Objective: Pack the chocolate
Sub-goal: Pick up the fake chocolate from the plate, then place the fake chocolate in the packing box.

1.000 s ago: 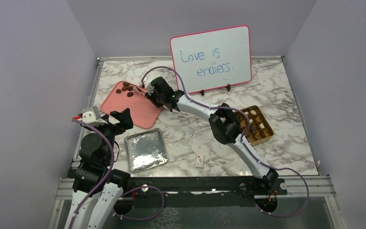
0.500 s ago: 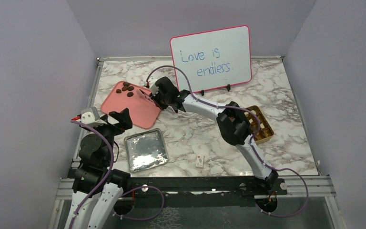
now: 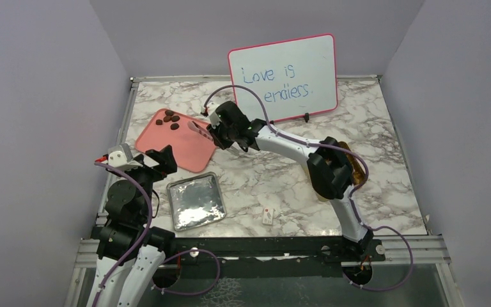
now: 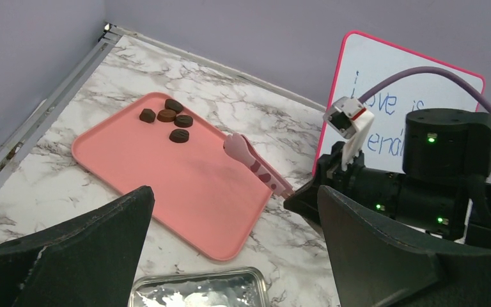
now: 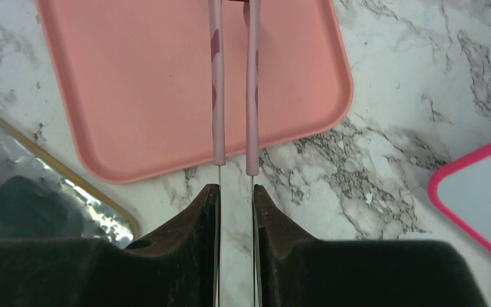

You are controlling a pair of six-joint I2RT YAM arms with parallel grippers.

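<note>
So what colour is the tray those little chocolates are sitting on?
Plain salmon pink. The tray under the chocolates shows best in the left wrist view.

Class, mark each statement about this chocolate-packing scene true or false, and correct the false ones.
1. The right gripper holds pink tongs over the pink tray. True.
2. The chocolates lie at the tray's near edge. False: they cluster at its far corner.
3. The left gripper is open and empty. True.
4. The whiteboard lies flat. False: it stands upright at the back of the table.
</note>
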